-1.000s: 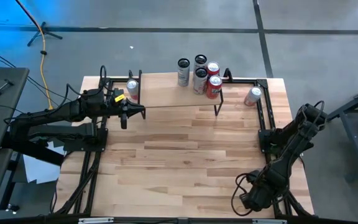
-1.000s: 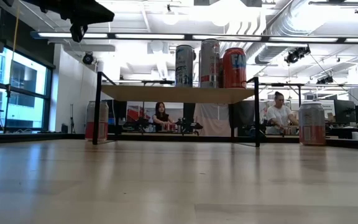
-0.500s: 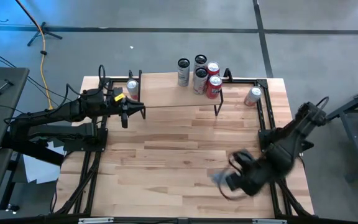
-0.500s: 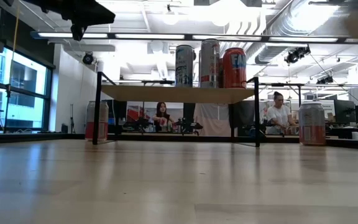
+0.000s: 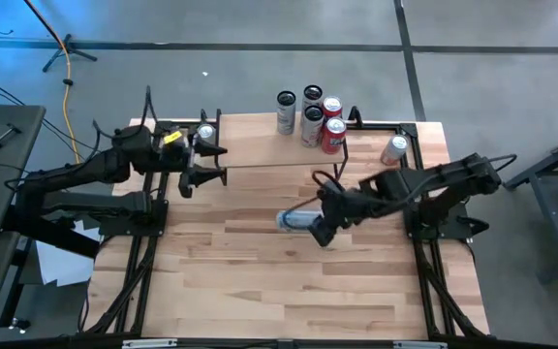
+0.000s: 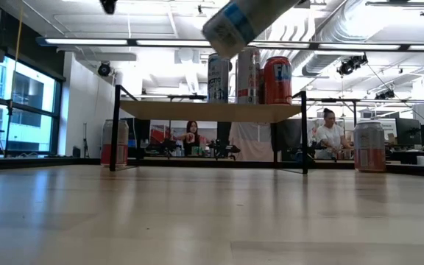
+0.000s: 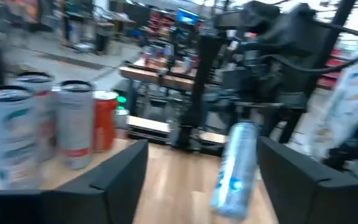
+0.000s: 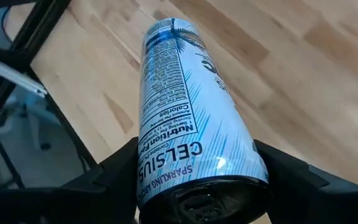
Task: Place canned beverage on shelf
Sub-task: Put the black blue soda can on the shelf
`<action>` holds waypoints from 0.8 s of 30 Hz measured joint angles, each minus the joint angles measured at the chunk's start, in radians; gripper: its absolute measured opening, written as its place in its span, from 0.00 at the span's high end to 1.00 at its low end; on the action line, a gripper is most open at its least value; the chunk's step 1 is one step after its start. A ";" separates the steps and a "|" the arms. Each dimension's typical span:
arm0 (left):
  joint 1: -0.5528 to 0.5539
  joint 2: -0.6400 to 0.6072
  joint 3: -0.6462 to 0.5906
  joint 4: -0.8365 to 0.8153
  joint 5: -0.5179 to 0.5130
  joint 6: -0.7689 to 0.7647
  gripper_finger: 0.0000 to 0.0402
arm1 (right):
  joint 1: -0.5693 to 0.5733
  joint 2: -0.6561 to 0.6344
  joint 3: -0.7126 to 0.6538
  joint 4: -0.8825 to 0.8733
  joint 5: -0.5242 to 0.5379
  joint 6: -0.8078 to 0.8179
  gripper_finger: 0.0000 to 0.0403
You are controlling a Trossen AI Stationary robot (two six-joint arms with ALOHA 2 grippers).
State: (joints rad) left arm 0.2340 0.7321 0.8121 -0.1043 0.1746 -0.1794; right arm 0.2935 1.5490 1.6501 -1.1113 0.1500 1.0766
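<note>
the right gripper (image 5: 320, 225) was clamped on a blue-and-white can (image 5: 298, 220), carried tilted in the air in front of the shelf (image 5: 260, 147), well short of it. this looked like the carry step; next it needed handing over to the left gripper, to be put onto the plank. the left gripper (image 5: 216, 163) hovered at the shelf's left end, jaws apart, empty.
</note>
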 joint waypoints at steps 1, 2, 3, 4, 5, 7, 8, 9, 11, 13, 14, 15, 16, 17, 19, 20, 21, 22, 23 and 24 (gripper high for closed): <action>0.000 0.023 0.021 -0.001 0.025 -0.010 0.31 | -0.022 0.000 0.000 0.011 -0.018 -0.048 0.39; 0.000 0.049 0.042 -0.002 0.049 -0.031 0.28 | -0.042 0.000 0.000 0.028 -0.039 -0.091 0.39; -0.001 0.081 0.065 -0.002 0.074 -0.052 0.25 | -0.061 0.000 0.000 0.045 -0.058 -0.136 0.39; -0.003 0.113 0.088 -0.002 0.101 -0.069 0.23 | -0.080 0.000 0.000 0.057 -0.078 -0.180 0.39; -0.009 0.143 0.111 -0.003 0.125 -0.085 0.20 | -0.097 0.000 0.000 0.064 -0.099 -0.226 0.39; -0.026 0.206 0.159 -0.006 0.158 -0.104 0.16 | -0.126 0.000 0.000 0.068 -0.129 -0.310 0.39; -0.037 0.235 0.185 -0.012 0.163 -0.106 0.14 | -0.139 0.000 0.000 0.072 -0.144 -0.349 0.39; -0.047 0.264 0.212 -0.030 0.163 -0.099 0.12 | -0.150 0.000 0.000 0.079 -0.159 -0.387 0.39; -0.065 0.314 0.273 -0.090 0.144 -0.074 0.10 | -0.168 0.000 0.000 0.086 -0.180 -0.460 0.39; -0.084 0.360 0.335 -0.169 0.109 -0.053 0.09 | -0.183 0.001 0.000 0.085 -0.201 -0.525 0.39; -0.095 0.383 0.365 -0.208 0.089 -0.042 0.09 | -0.188 0.001 0.000 0.086 -0.208 -0.556 0.39; -0.107 0.406 0.392 -0.243 0.072 -0.026 0.09 | -0.192 0.001 0.000 0.090 -0.216 -0.587 0.39; -0.119 0.429 0.417 -0.276 0.058 -0.007 0.09 | -0.196 0.001 0.000 0.092 -0.222 -0.620 0.39; -0.131 0.451 0.440 -0.302 0.046 0.013 0.09 | -0.199 0.001 0.000 0.094 -0.225 -0.649 0.39; -0.151 0.494 0.475 -0.338 0.028 0.053 0.09 | -0.204 0.001 0.000 0.108 -0.225 -0.697 0.39; -0.158 0.517 0.489 -0.352 0.028 0.072 0.09 | -0.207 0.001 0.000 0.122 -0.225 -0.717 0.39; -0.161 0.539 0.501 -0.367 0.028 0.089 0.09 | -0.209 0.001 0.000 0.142 -0.225 -0.737 0.39; -0.162 0.562 0.512 -0.380 0.026 0.102 0.09 | -0.209 0.001 0.000 0.162 -0.225 -0.755 0.39; -0.162 0.582 0.522 -0.396 0.026 0.103 0.09 | -0.209 0.001 0.000 0.179 -0.221 -0.774 0.39; -0.162 0.603 0.530 -0.411 0.026 0.103 0.09 | -0.209 0.001 0.000 0.193 -0.212 -0.791 0.39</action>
State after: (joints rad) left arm 0.0719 1.3346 1.3425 -0.5152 0.2010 -0.0767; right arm 0.0849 1.5497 1.6501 -0.9180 -0.0620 0.2859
